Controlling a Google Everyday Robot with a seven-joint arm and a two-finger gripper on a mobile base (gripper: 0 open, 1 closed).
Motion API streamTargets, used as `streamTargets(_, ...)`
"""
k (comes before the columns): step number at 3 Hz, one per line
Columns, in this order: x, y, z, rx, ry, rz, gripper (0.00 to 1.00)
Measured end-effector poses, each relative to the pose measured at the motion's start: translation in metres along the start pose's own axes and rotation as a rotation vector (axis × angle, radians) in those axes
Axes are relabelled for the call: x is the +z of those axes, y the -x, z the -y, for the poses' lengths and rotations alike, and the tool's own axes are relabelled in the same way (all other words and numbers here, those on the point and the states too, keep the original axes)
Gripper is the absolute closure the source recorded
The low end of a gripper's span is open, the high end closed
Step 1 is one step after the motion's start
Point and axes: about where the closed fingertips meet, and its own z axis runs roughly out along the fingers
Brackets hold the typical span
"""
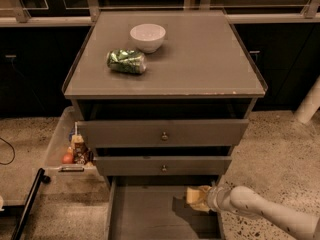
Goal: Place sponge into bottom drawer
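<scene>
The bottom drawer (145,216) is pulled open at the foot of the grey cabinet, and its flat grey floor is bare. My gripper (197,198) reaches in from the right on a white arm (260,211), just above the drawer's right side. It is shut on a pale-yellow block, the sponge (193,196), held a little above the drawer floor, where it casts a shadow.
Two upper grey drawers (164,135) with round knobs stand slightly open above. A white bowl (147,36) and a crushed green can (126,61) lie on the cabinet top (200,59). A side tray (55,144) with snack items sits at left. A black pole (27,204) leans at lower left.
</scene>
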Motion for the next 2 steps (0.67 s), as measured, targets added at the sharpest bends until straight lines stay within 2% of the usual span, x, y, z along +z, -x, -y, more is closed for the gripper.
streamTargets(1,0.006,-0.001,-0.001,0.003,0.007,0.008,1.00)
streamTargets(2,0.031,0.002,-0.003,-0.008,0.026,0.057,1.00)
